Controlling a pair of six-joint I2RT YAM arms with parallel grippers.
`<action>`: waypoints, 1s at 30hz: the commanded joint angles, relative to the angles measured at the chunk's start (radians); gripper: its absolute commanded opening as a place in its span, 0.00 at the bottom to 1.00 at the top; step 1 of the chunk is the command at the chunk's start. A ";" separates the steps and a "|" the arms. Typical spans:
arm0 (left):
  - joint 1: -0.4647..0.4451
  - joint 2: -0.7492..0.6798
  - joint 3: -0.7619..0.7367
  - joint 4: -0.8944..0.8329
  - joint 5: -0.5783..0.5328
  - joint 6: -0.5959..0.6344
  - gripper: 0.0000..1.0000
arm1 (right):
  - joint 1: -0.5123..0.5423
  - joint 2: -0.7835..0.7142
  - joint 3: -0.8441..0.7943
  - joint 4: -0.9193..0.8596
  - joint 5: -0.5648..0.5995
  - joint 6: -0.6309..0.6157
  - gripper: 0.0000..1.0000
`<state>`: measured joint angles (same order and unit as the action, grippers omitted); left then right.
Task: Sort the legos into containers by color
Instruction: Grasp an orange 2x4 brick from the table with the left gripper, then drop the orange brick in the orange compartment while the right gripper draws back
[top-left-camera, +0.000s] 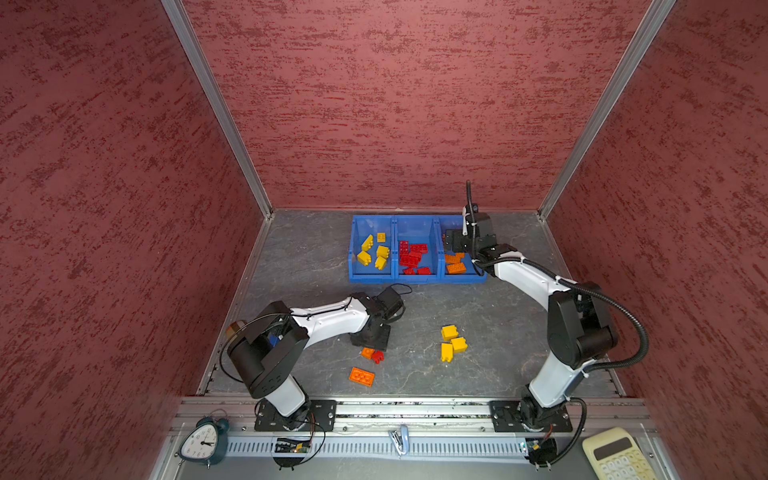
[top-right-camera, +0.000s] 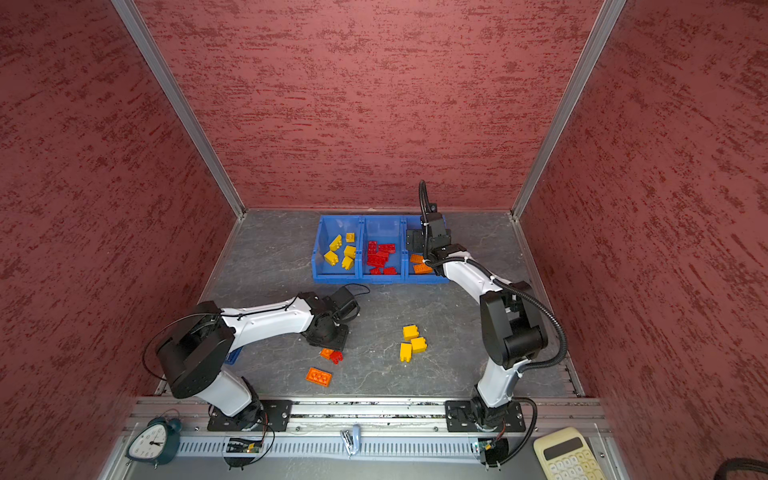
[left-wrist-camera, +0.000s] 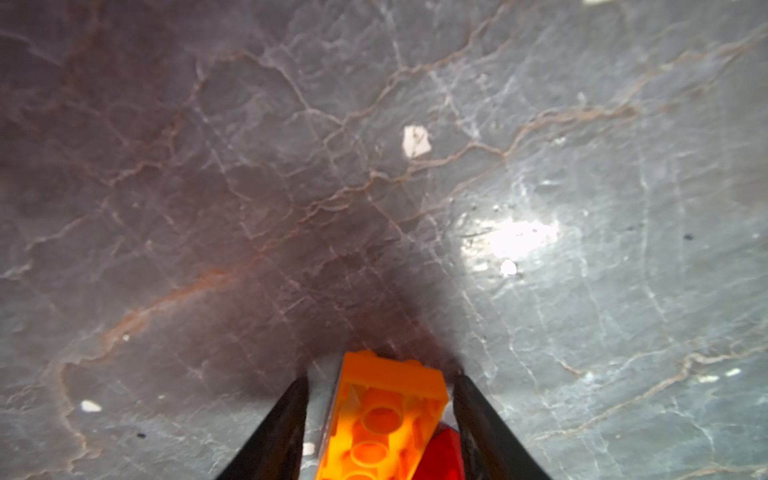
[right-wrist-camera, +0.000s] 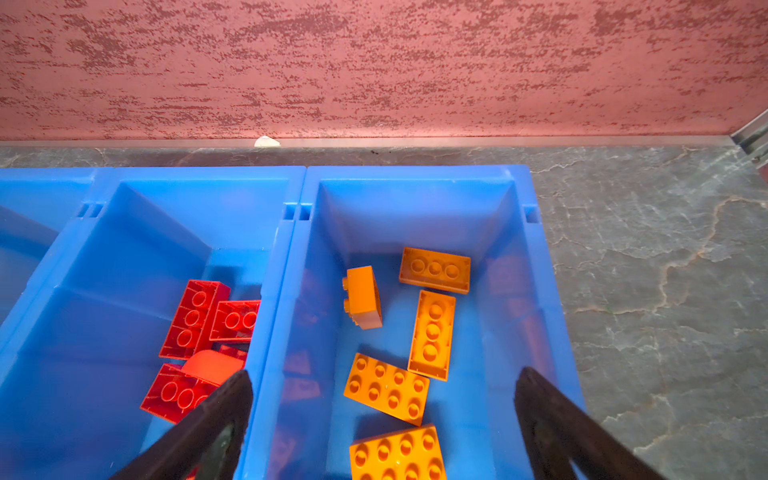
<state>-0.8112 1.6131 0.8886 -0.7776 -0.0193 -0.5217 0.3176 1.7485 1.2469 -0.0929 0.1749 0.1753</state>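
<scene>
Three joined blue containers (top-left-camera: 415, 279) stand at the back in both top views: yellow legos (top-left-camera: 372, 250) left, red legos (top-left-camera: 412, 257) middle, orange legos (top-left-camera: 454, 264) right. My right gripper (right-wrist-camera: 384, 372) hangs open and empty over the orange container (right-wrist-camera: 415, 172). My left gripper (left-wrist-camera: 381, 377) is down at the table, jaws either side of an upturned orange brick (left-wrist-camera: 386, 415), with a gap showing on one side; a small red brick (left-wrist-camera: 442, 455) touches it. A long orange brick (top-left-camera: 362, 376) and three yellow bricks (top-left-camera: 452, 343) lie loose on the table.
Red textured walls (top-left-camera: 395, 104) close in the grey marbled table on three sides. An alarm clock (top-left-camera: 203, 442) and a cream calculator (top-left-camera: 615, 455) sit in front of the arm rail (top-left-camera: 415, 409).
</scene>
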 joint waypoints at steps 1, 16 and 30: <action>0.005 0.035 -0.023 0.011 0.051 0.010 0.52 | 0.000 -0.033 -0.010 0.030 -0.015 -0.013 0.99; 0.005 -0.026 0.132 -0.103 -0.191 0.021 0.23 | 0.000 -0.104 -0.073 0.055 -0.006 0.024 0.99; -0.006 0.093 0.534 0.272 -0.244 0.176 0.23 | -0.001 -0.313 -0.263 0.248 0.017 0.183 0.99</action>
<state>-0.8139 1.6325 1.3586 -0.6865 -0.2493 -0.4210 0.3176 1.4979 1.0084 0.0570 0.1673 0.3172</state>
